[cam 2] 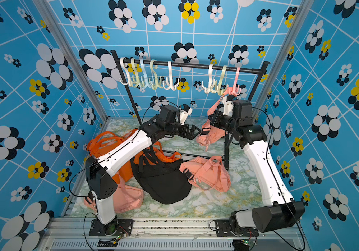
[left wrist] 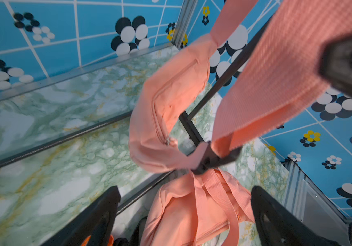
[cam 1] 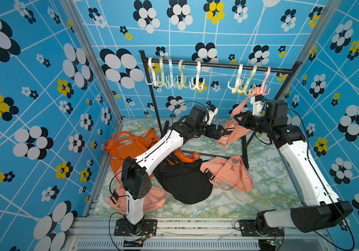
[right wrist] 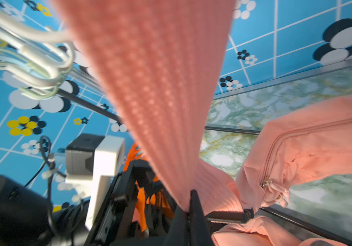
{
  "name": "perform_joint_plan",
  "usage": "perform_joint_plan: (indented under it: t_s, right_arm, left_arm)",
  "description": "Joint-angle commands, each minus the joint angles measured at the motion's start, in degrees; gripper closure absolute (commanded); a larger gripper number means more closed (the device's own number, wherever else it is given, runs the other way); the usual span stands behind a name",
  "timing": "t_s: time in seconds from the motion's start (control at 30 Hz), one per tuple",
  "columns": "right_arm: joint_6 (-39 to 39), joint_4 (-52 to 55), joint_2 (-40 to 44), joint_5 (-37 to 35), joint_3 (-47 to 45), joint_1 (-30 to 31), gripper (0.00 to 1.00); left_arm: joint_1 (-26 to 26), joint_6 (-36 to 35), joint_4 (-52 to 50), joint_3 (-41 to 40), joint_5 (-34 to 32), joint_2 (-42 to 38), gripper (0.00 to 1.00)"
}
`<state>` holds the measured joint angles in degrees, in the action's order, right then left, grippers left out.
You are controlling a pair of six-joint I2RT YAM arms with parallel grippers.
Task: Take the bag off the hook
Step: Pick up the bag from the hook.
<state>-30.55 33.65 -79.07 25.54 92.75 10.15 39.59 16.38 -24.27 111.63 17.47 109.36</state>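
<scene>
Salmon fabric bag [cam 1: 234, 132] hangs by its strap [cam 1: 242, 106] from pink hook [cam 1: 266, 79], rt end of rail [cam 1: 217, 65]. Prob soft, light, floppy: take it by strap. Right gripper [right wrist: 193, 198] pinches strap; left gripper [left wrist: 185, 189] spread wide.

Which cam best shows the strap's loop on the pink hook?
A top view: the strap drapes over the pink hook, unobstructed. Both top views show it. The wrist views show only the strap lower down, blurred, with the hook out of frame.

The walls [cam 1: 33, 91] are blue with white lines and big flowers. The floor [cam 1: 269, 180] looks like green and white marble.
</scene>
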Motion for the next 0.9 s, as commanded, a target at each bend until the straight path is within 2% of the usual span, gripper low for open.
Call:
perform_joint_plan:
  t_s: [0.0,0.17,0.33,0.53,0.63,0.73,0.87]
  right_arm:
    - [-3.01,5.48,3.83,13.59,1.52,0.19,1.0]
    - [-5.53,7.93,10.25,20.04,0.76,0.14,1.0]
    - [-9.07,8.53,15.64,24.01,1.82,-0.17,1.0]
    - [-27.28,-9.02,19.8,34.35,-2.88,-2.62,1.0]
    - [-29.34,-9.5,20.6,36.1,-2.18,-4.34,1.0]
    - [-29.43,-8.26,21.62,36.68,-2.08,-5.82,1.0]
    - [-29.19,-7.07,22.29,37.46,-1.81,-7.16,1.0]
  left_arm:
    - [-2.32,1.19,3.52,4.68,-1.27,3.14,0.01]
    - [-3.61,6.3,7.29,11.56,2.54,8.67,0.01]
    - [-0.22,6.61,8.46,17.9,4.53,13.77,0.01]
    - [3.02,7.46,9.06,27.12,3.79,21.51,0.01]
    - [3.13,10.97,10.84,32.88,4.86,25.98,0.0]
    - [3.25,13.93,13.71,36.15,6.37,28.48,0.13]
    - [3.61,15.04,15.04,36.34,7.08,28.21,0.34]
